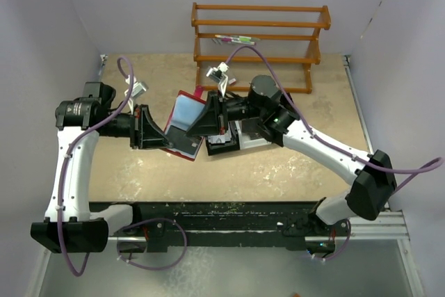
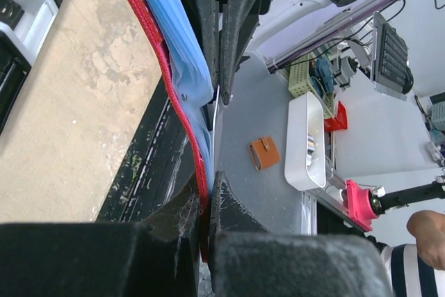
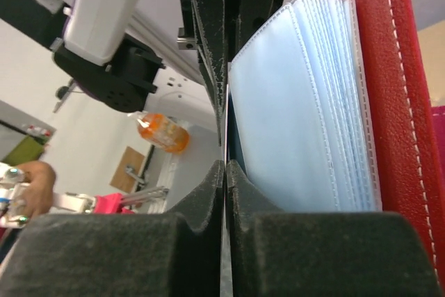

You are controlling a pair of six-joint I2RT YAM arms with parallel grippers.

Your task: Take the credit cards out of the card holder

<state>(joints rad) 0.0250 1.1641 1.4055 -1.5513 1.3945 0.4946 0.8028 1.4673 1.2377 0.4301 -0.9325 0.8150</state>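
Top external shows the left gripper (image 1: 165,135) holding the red card holder (image 1: 186,117) open toward the right gripper (image 1: 195,124), whose tips reach into it. Left wrist: the jaws are pressed together on the cover and the blue sleeves (image 2: 182,33), probably to brace against a pull. Right wrist: the jaws are pinched on a thin pale edge, likely a credit card (image 3: 224,144), just beside the fanned sleeves, apparently to draw it out.

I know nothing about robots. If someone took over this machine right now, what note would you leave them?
Left gripper: shut on the edge of the red card holder, which is open.
Right gripper: shut on a thin edge at the clear sleeves, likely a card, though I can't be sure.
Done: holder opened and gripped.
Left: pull that card out, then any others.
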